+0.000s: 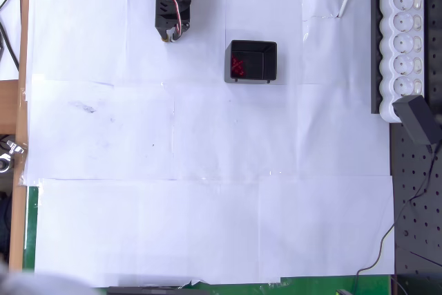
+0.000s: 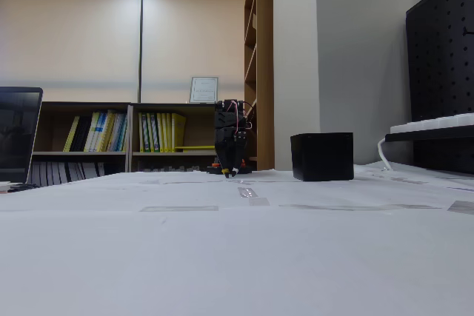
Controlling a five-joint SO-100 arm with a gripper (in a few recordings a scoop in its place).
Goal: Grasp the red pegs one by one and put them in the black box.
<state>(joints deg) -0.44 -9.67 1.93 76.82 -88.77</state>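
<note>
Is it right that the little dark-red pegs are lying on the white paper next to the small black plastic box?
Not quite. The overhead view shows the little dark-red pegs lying inside the small black plastic box, not on the white paper next to it.

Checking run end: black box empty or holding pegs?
Holding pegs: overhead view shows red pegs clustered inside the upright black box. Exact count unclear.
</note>
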